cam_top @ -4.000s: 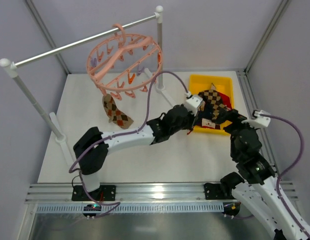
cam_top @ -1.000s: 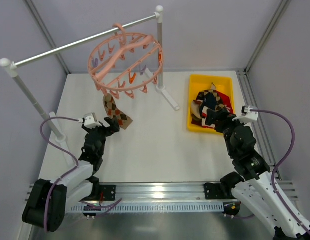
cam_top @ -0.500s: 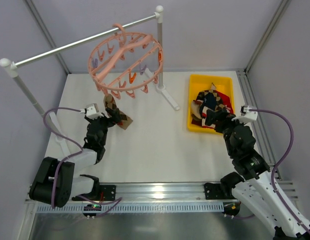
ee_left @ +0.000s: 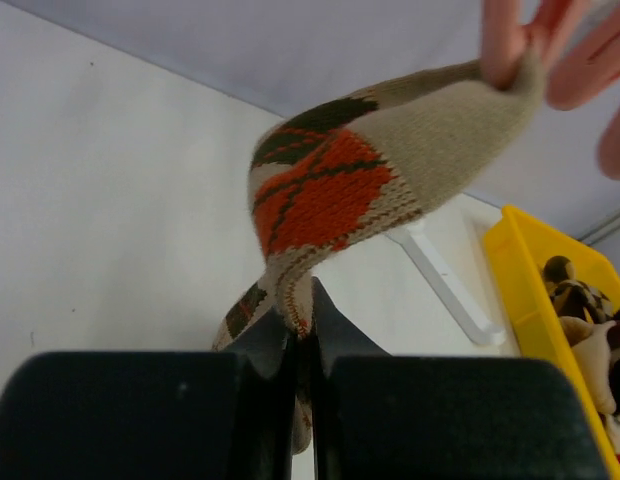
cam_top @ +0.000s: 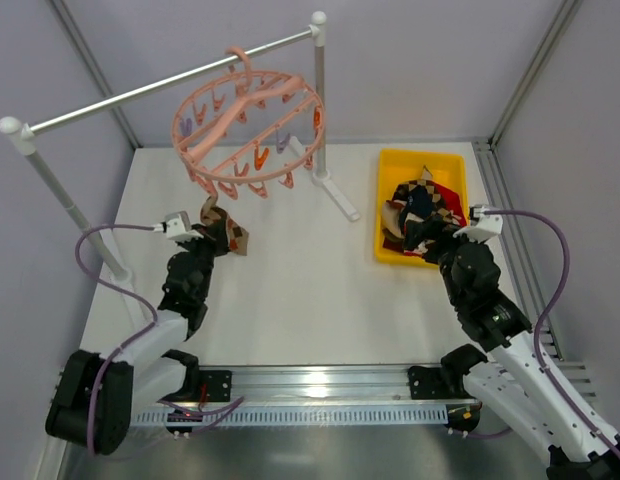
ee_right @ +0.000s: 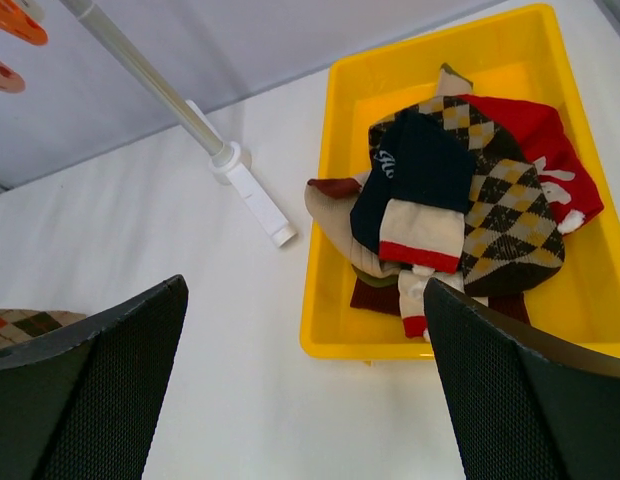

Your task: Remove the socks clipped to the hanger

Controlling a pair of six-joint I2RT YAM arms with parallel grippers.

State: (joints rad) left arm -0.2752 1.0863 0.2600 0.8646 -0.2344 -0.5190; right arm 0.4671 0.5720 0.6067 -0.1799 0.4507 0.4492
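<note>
The salmon-pink round hanger [cam_top: 248,128] hangs by its hook from the grey rail. One tan argyle sock [cam_top: 222,224] with brown and orange diamonds hangs from a clip at the hanger's near left rim; its top is pinched in a pink clip [ee_left: 505,50]. My left gripper [cam_top: 212,240] is shut on this sock's lower part [ee_left: 340,170], the fabric squeezed between the jaws and bent slackly below the clip. My right gripper [cam_top: 430,238] is open and empty at the near edge of the yellow bin [cam_top: 387,205]. Several socks [ee_right: 460,200] lie piled in the bin.
The grey metal rail [cam_top: 140,95] spans two white posts; the right post's foot [cam_top: 335,195] lies on the table between hanger and bin, also seen in the right wrist view [ee_right: 252,190]. The left post [cam_top: 60,195] stands close to my left arm.
My left arm came back from the bin to the hanging sock and closed on it. In the last second it pulled the sock leftward, folding it. My right gripper shifted slightly toward the bin.
</note>
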